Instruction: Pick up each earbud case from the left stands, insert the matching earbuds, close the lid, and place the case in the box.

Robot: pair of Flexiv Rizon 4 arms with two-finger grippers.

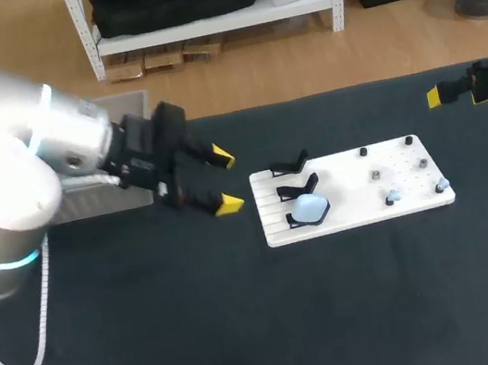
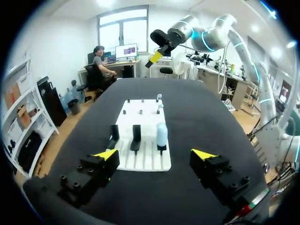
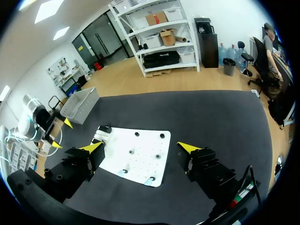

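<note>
- Head view: the left arm is nearest the camera, coming in from the left over the dark surface.
- The left gripper hangs above the surface with its fingers spread apart and nothing between them. It is near the left end of the white board.
- The board lies flat on the surface, right of centre. Three black stands sit in a row at its left end. The one closest to the robot carries the pale blue earbud case.
- Two small pale blue earbuds sit at the board's right end near its front edge. Dark pegs stand further back.
- A grey box stands at the far left of the surface, partly hidden behind the left arm.
- The right gripper is at the right edge, above the surface and well apart from the board. Its finger spacing cannot be judged from this view.
- Left wrist view: the left gripper's fingers stand wide apart and empty, with the board's stand end ahead of them.
- The earbud case sits upright on its stand, ahead of the gripper and untouched.
- The right gripper hangs in the air beyond the board's far end.
- Right wrist view: the right gripper's fingers are apart and hold nothing, and the board lies ahead of them.
- The earbuds are on the board edge nearest this gripper, and the stands are at the far end.
- The box and the left gripper lie beyond the board.
</note>
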